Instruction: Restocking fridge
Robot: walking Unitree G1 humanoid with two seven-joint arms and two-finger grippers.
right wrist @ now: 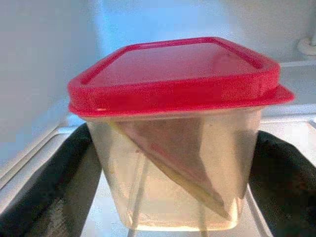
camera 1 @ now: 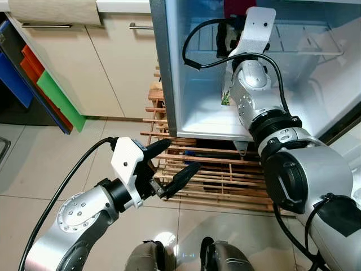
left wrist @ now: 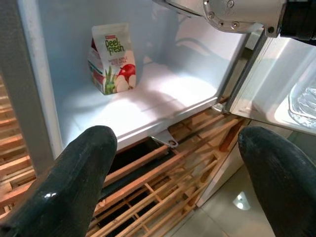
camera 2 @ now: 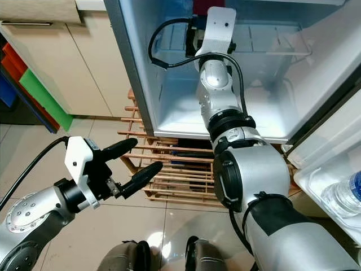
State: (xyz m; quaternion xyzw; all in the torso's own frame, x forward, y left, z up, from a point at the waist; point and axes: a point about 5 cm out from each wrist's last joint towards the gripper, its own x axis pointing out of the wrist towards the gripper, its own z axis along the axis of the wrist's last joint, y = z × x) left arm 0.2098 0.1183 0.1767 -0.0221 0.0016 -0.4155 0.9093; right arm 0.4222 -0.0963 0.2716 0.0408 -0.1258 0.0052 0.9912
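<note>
A red-lidded container (right wrist: 177,133) is pinched in the right tool (right wrist: 173,187) inside the fridge (camera 1: 194,121); placement is underway. The left tool (camera 1: 172,164) is held spread. Lowering and release are required next.

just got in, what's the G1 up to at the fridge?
It's restocking. The right gripper is reaching deep into the open fridge, its fingers on either side of a clear container with a red lid that it holds there. The left gripper hangs open and empty over the wooden slats below the fridge. A Peel Fresh carton already stands on the fridge floor, and a water bottle lies in the door shelf.
</note>
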